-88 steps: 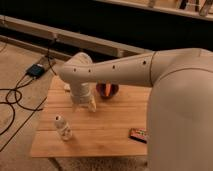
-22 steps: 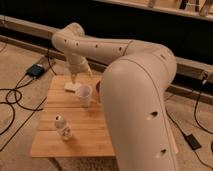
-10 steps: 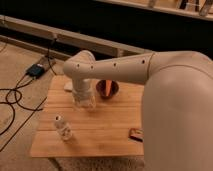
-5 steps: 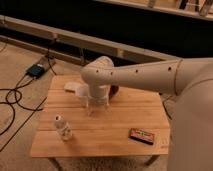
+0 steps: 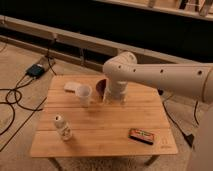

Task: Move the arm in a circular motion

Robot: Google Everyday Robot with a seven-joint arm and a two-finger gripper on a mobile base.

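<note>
The gripper (image 5: 115, 98) hangs straight down from the wrist, over the wooden table (image 5: 115, 145), a little back of the worktop's middle and nearer the far edge than the front one. It is partly open, but whether its tip touches the wood I cannot tell. Just to its left stands a white cup (image 5: 84, 95), upright, and close behind, between cup and gripper, sits a brown bowl-like thing (image 5: 100, 88), partly hidden by the wrist. The arm (image 5: 160, 77) runs from a rounded joint above the gripper out past the right edge of the worktop as one thick cream-white tube dotted with small dark holes, filling the right side of the view. Farther out, a flat white item (image 5: 72, 86) lies near the far left corner, a small white bottle (image 5: 62, 128) stands towards the front left corner, and a dark packet (image 5: 141, 135) lies near the front right corner, all well apart from the gripper. On the floor to the left are cables (image 5: 12, 97) and a black box (image 5: 37, 70). I judge the circling to be under way, with the gripper at the inner part of its loop. The next sweep calls for a smooth arc kept high enough, or wide enough, to pass the cup and bowl without knocking them.
</note>
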